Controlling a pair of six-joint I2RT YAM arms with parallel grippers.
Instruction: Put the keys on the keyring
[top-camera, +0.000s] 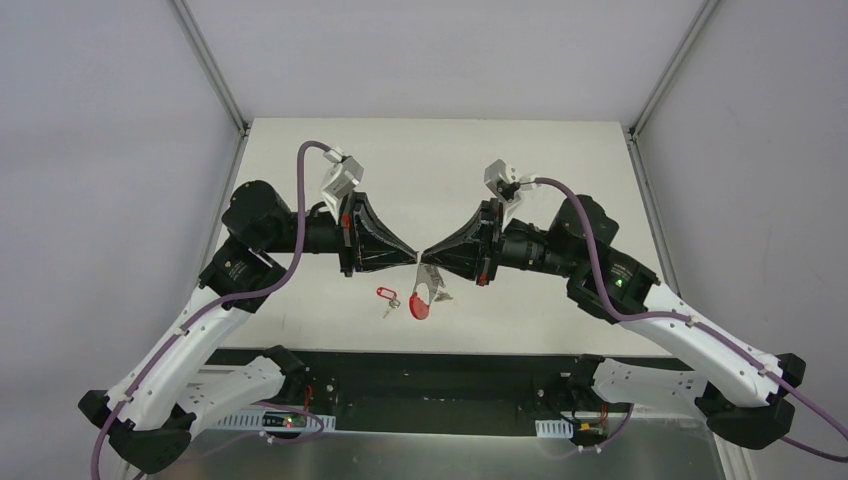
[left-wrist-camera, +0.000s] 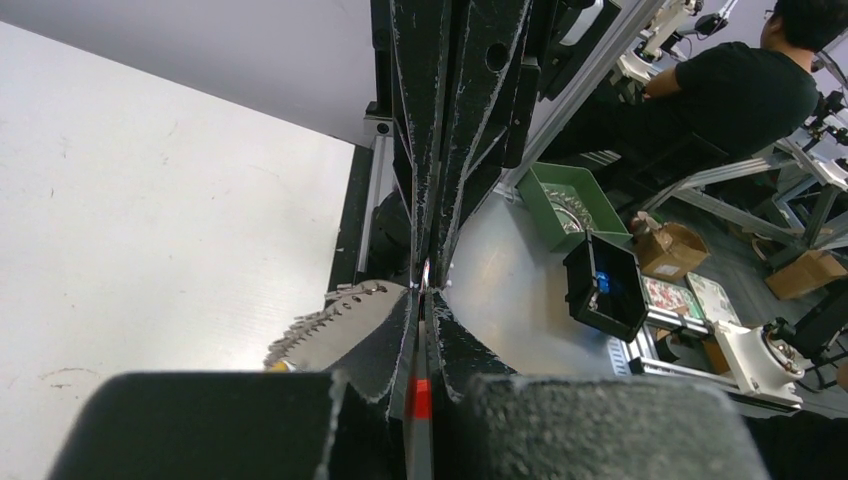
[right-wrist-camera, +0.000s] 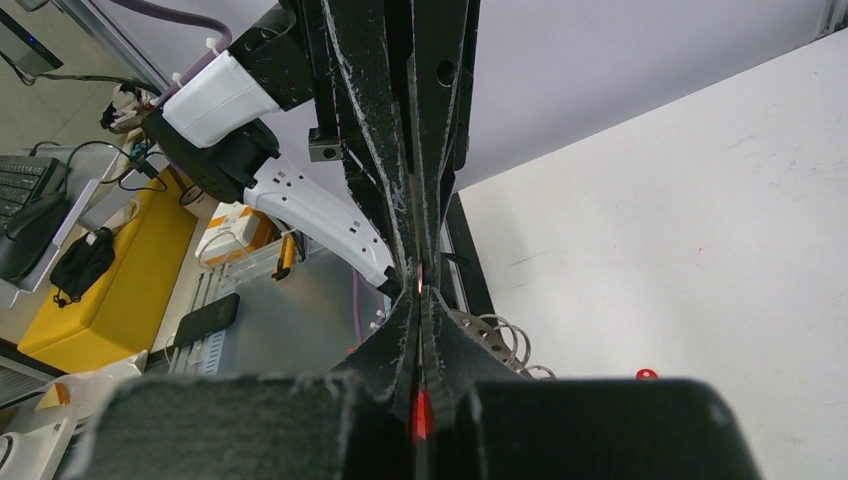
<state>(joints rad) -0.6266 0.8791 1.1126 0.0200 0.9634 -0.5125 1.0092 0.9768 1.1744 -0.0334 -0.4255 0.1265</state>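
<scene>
Left tool (left-wrist-camera: 422, 296) clenched nose-to-nose with clenched right tool (right-wrist-camera: 420, 292), pinch hidden | keys (top-camera: 440, 292) plus red loop (top-camera: 422, 304) dangle at 6 o'clock, tagged key (top-camera: 386, 297) on desk (top-camera: 560, 180) at 8 | looks mid-handover, right to left; next right tool opens

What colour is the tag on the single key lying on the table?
Red tag, clearest in the top view.

Left jaws closed (meeting the opposing pair); key (left-wrist-camera: 328, 326) alongside.

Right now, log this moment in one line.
left gripper: shut; right gripper: shut; key bunch: hangs below tips; tagged key: on table
</scene>
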